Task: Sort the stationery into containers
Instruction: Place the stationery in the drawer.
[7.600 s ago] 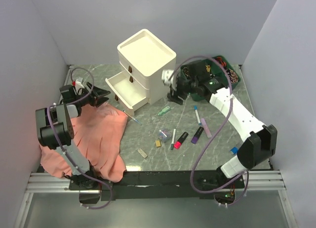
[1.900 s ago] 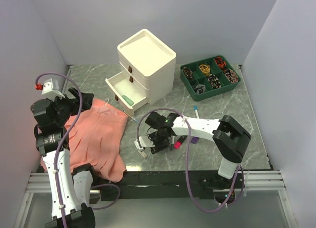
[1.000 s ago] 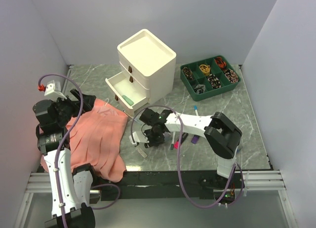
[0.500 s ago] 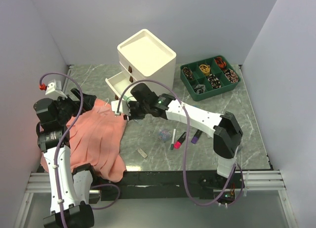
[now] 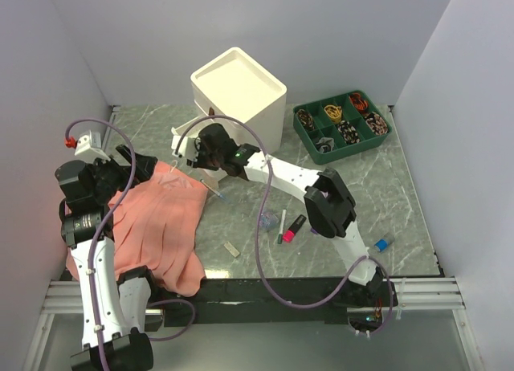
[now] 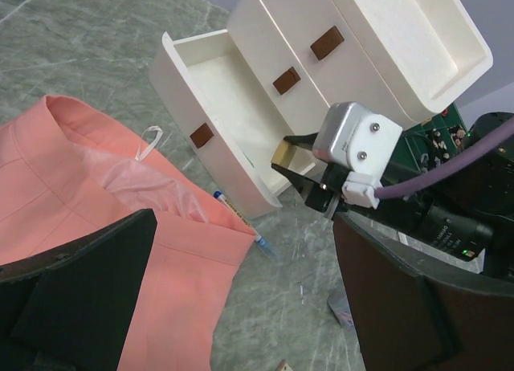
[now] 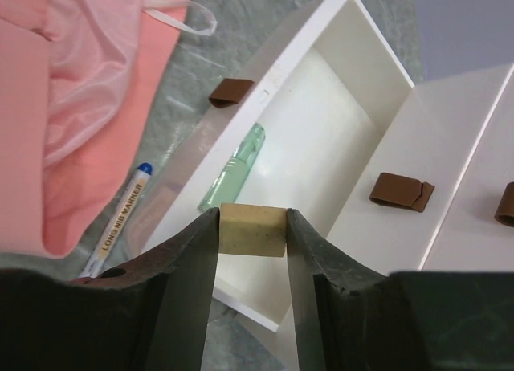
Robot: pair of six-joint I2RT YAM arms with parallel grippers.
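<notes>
1. An eraser sits between the fingers of the right gripper, over the open drawer near its front wall.
2. A marker lies in that drawer, just beyond the eraser, along the front wall.
3. In the wrist view, a pen lies on the table left of the fingers, outside the drawer front.
4. The cloth lies further left, touching the pen.
5. The cabinet stands to the right of the fingers.
6. A highlighter lies well behind the gripper, beside its arm.
</notes>
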